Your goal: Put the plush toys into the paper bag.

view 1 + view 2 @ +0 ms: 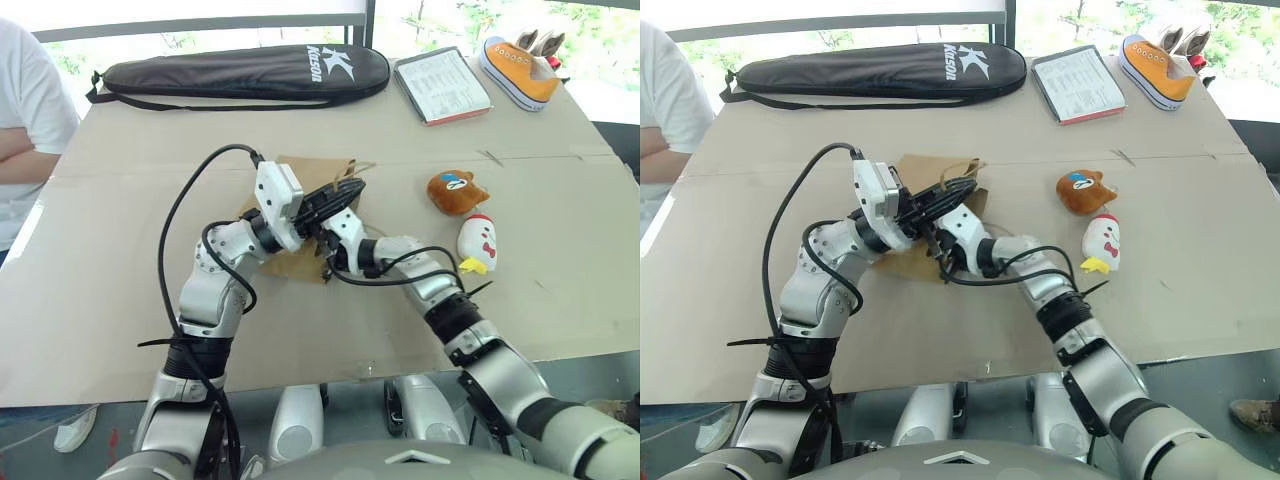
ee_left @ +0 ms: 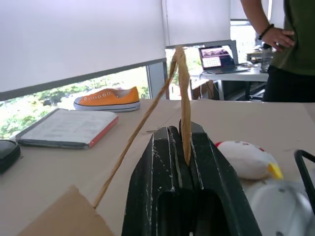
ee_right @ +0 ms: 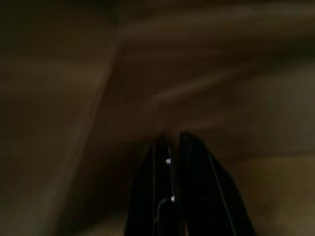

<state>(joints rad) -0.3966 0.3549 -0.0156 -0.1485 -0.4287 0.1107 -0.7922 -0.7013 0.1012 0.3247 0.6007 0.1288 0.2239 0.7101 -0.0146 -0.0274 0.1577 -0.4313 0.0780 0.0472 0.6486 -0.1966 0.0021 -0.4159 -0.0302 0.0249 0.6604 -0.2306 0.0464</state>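
Observation:
The brown paper bag point(image 1: 312, 172) lies in the middle of the cardboard-covered table. My left gripper point(image 1: 345, 192) is shut on one twisted paper handle point(image 2: 183, 98) and holds it up off the bag. My right gripper point(image 1: 323, 264) reaches in under the left one, against the bag's lower part. Its fingers point(image 3: 197, 162) stand shut in a dark brown space, and I cannot tell whether they pinch any paper. The plush toys lie to the right of the bag: the brown-orange bear head point(image 1: 456, 192) and, nearer to me, the white chicken point(image 1: 477, 243).
A long black racket case point(image 1: 240, 72) lies along the table's far side, with a notebook point(image 1: 442, 85) and an orange sneaker point(image 1: 520, 70) to its right. A person in white point(image 1: 25, 120) stands at the left edge. Another person point(image 2: 285, 44) stands beyond the table.

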